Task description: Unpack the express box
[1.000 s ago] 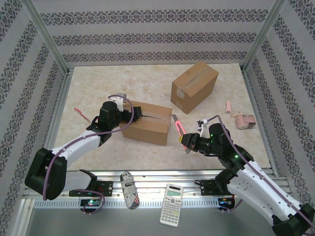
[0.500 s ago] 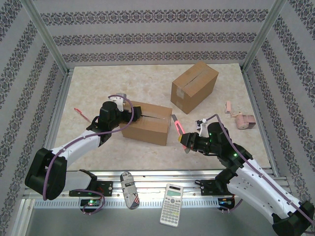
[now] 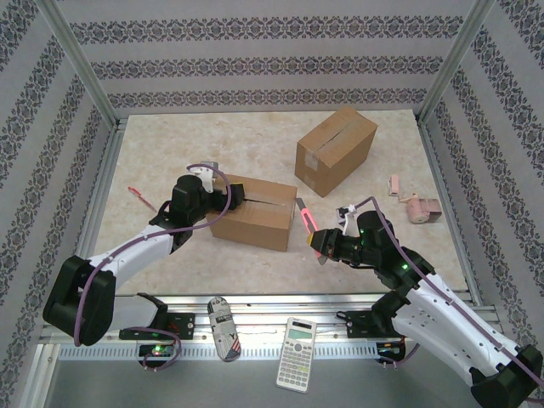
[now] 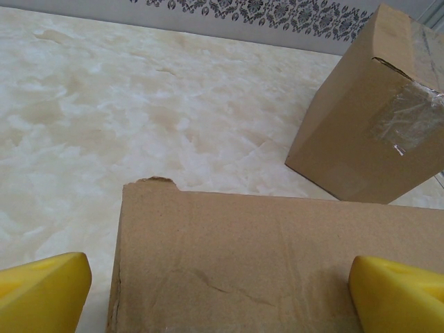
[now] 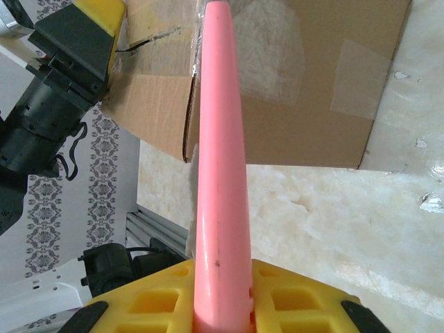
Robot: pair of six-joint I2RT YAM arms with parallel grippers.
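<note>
The near express box lies on the table, brown cardboard with a slit along its taped top. My left gripper stands open at the box's left end, its yellow fingers on either side of the cardboard top. My right gripper is shut on a pink cutter just right of the box. In the right wrist view the cutter points at the box's taped end, and its tip is cut off by the frame edge.
A second taped cardboard box stands behind, also in the left wrist view. A pink tape dispenser lies at the right and a red pen at the left. A calculator rests on the near rail.
My right gripper with the pink cutter has edged slightly left toward the box. The left arm has not moved.
</note>
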